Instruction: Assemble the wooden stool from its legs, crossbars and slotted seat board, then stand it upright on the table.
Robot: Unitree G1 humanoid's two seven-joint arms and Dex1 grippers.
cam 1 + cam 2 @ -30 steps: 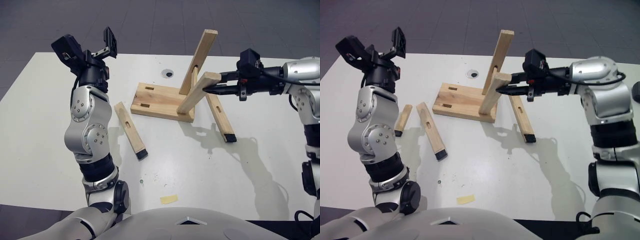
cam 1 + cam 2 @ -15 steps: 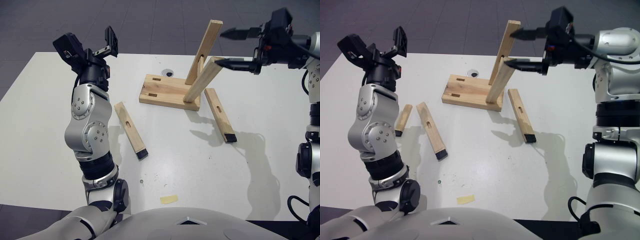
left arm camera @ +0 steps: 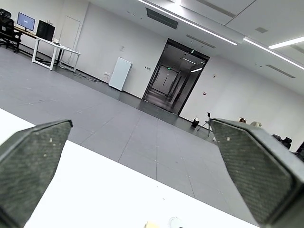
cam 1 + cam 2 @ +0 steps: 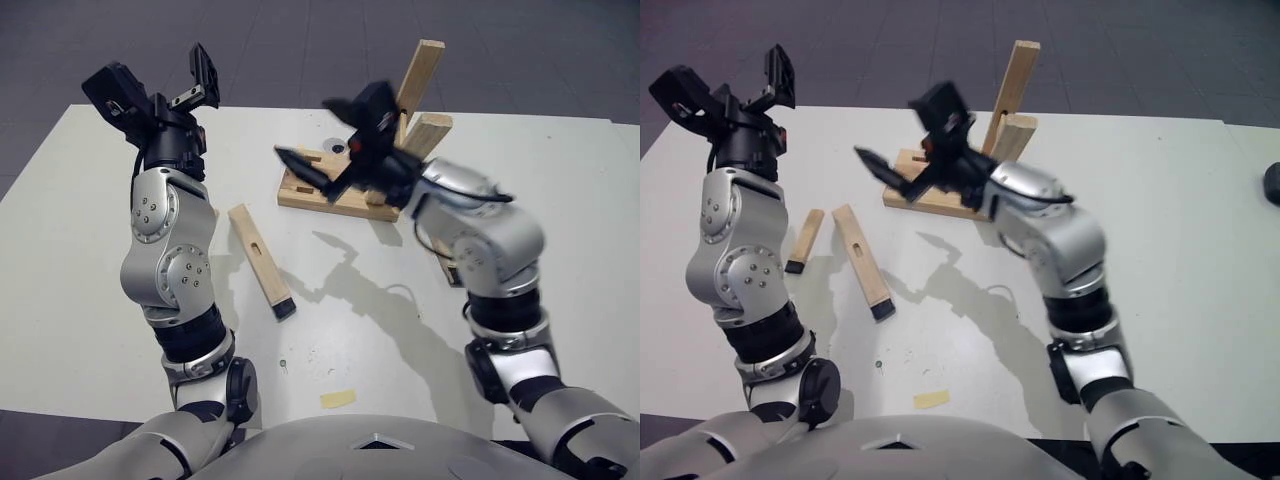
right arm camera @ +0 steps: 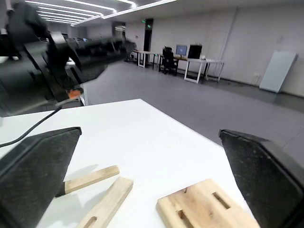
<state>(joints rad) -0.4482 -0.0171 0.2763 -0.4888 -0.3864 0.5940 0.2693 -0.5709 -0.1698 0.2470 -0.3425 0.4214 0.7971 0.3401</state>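
Note:
The slotted seat board [image 4: 335, 203] lies flat at the back middle of the table. Two legs stand slanted in it, a tall one [image 4: 421, 68] and a shorter one [image 4: 432, 130]. My right gripper [image 4: 305, 130] hangs open above the board's left end, nothing between its fingers; its wrist view looks over the board [image 5: 204, 209]. A loose leg [image 4: 260, 260] and a short crossbar [image 4: 805, 238] lie on the table to the left. My left gripper [image 4: 150, 80] is raised high at the back left, open and empty, its pads [image 3: 35, 156] far apart.
The white table [image 4: 80, 220] has free room in front and on the right. A yellow scrap [image 4: 337, 398] lies near the front edge. A dark object [image 4: 1272, 180] sits at the far right edge.
My right gripper let go of the shorter leg, then swung left across the legs to above the board's left end, still open. The board shifted back a little. The left arm lifted slightly.

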